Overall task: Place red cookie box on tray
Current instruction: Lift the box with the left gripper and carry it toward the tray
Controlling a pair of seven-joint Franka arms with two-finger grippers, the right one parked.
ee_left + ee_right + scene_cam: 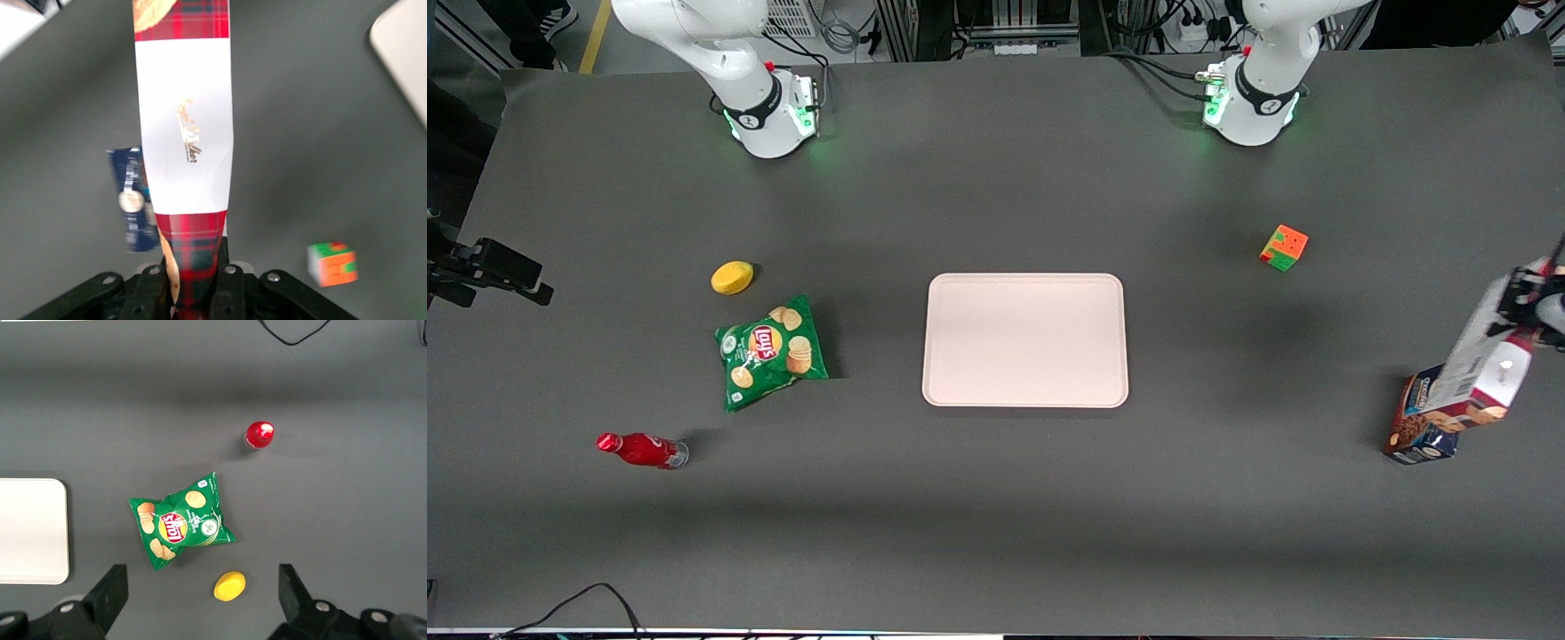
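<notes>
While the pincer (193,283) grips the red box (185,127) by one end, the box hangs tilted above the table (996,498) at the working arm's end, over a blue box (1421,436). From the tray (1024,340), it sits near three o'clock in the front view, well apart.

The red cookie box (1482,357) is a long slim carton in dark red plaid with a broad white label patch and cookie pictures at its ends. It hangs tilted above the tabletop at the working arm's end, one end clamped in the jaws of the gripper (193,280). The tray (1024,340), pale pinkish-white with rounded corners and a low rim, lies flat mid-tabletop, well apart from the box.
</notes>
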